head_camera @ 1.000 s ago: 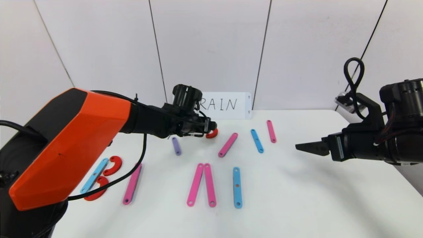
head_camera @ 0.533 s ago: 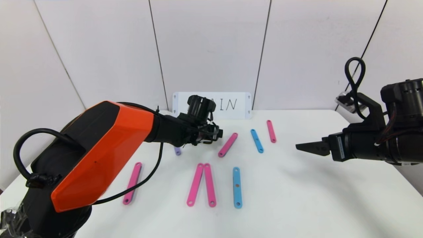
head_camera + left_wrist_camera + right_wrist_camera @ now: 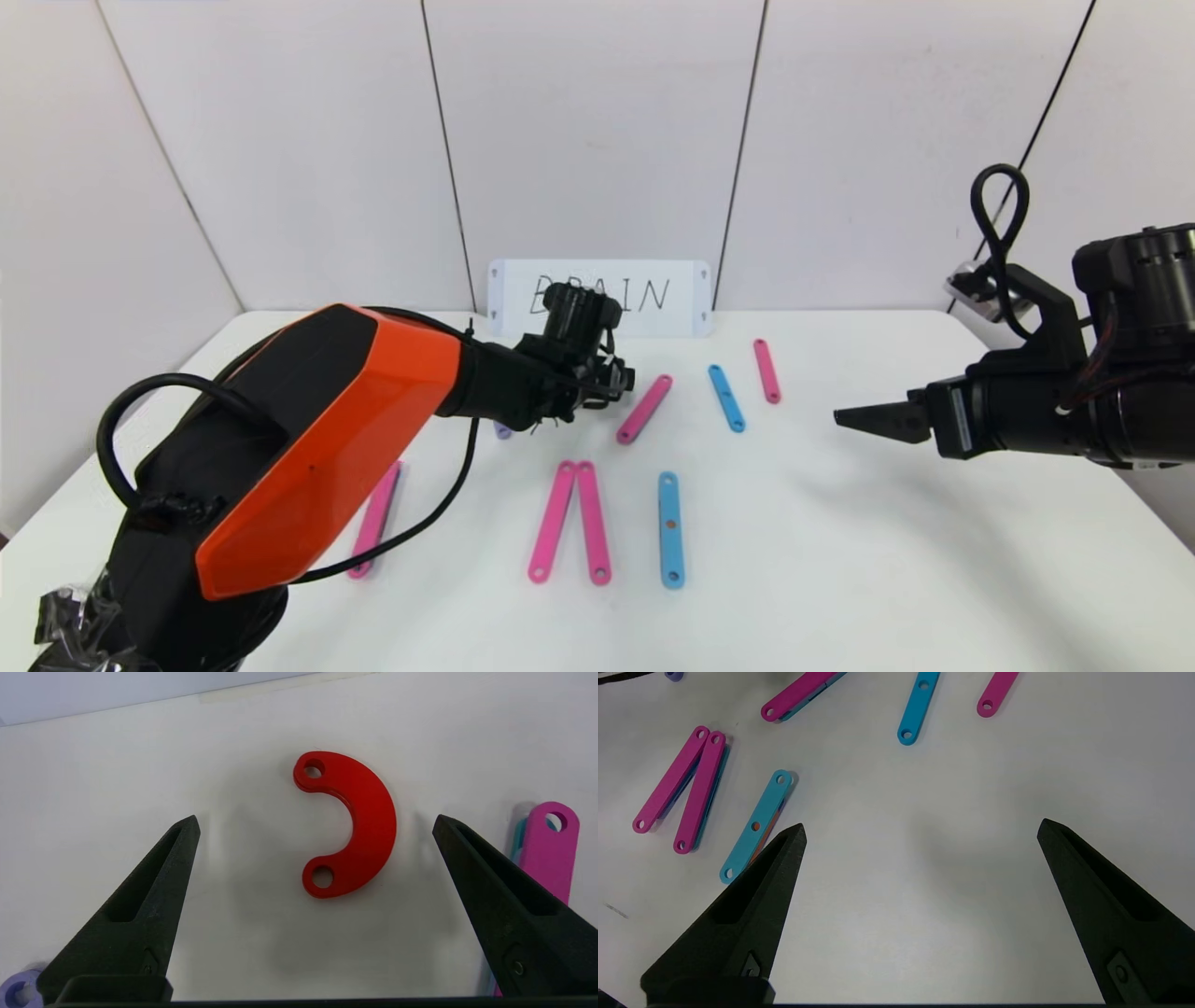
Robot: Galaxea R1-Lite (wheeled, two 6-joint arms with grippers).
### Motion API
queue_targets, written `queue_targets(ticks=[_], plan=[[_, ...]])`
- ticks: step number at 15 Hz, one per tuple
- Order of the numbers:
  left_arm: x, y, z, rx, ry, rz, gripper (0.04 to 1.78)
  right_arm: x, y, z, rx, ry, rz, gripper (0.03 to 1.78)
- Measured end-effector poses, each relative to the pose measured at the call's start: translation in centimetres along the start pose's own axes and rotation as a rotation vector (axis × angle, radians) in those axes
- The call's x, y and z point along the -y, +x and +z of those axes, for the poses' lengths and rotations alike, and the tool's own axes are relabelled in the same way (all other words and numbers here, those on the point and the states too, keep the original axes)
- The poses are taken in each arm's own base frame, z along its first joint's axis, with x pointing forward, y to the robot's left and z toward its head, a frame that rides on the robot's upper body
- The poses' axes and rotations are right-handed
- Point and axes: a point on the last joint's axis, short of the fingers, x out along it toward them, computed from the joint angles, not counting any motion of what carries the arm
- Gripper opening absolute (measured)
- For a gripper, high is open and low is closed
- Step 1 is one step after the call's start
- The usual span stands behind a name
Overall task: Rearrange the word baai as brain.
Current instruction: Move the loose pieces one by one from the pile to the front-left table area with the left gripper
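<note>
Left pincer (image 3: 315, 819) hovers spread over a loose red half-ring (image 3: 355, 821) on the table (image 3: 140, 765); right pincer (image 3: 920, 830), apparently idle, gapes apart.

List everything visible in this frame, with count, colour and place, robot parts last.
Long strips: four pink, one near the left arm, two forming a narrow V at centre, one slanted behind; two blue, one beside the V, one farther back.
Short strip: one, pink, far right of the group.
Purple strip: one, mostly hidden by the left arm.
Red half-ring: one, flat on the table between the left gripper's fingers, untouched.
White card: one, at the wall.
Table: white.
Left gripper: open, over the half-ring.
Right gripper: open, parked right.
</note>
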Motion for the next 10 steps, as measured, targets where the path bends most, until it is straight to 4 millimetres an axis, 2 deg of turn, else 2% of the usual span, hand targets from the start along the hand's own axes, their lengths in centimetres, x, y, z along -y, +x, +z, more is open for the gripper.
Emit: queue_targets(ticks=[3,5,8,10], plan=[[0.05,0.55,-0.11,0.014,-0.001,0.044,1.74,-0.03,0.01,-0.01,-0.001,-0.001,0.001,1.74],[0.22,0.74,-0.38,0.006,0.006,0.046,1.66,-0.05,0.02,-0.05,-0.002,-0.001,0.002,1.74],[0.43,0.95,-0.72,-0.001,0.011,0.044,1.36,-0.13,0.06,-0.08,-0.004,-0.002,0.004,1.74],[0.56,1.04,-0.9,-0.003,0.017,0.042,1.01,-0.2,0.08,-0.09,-0.005,-0.004,0.006,1.74]])
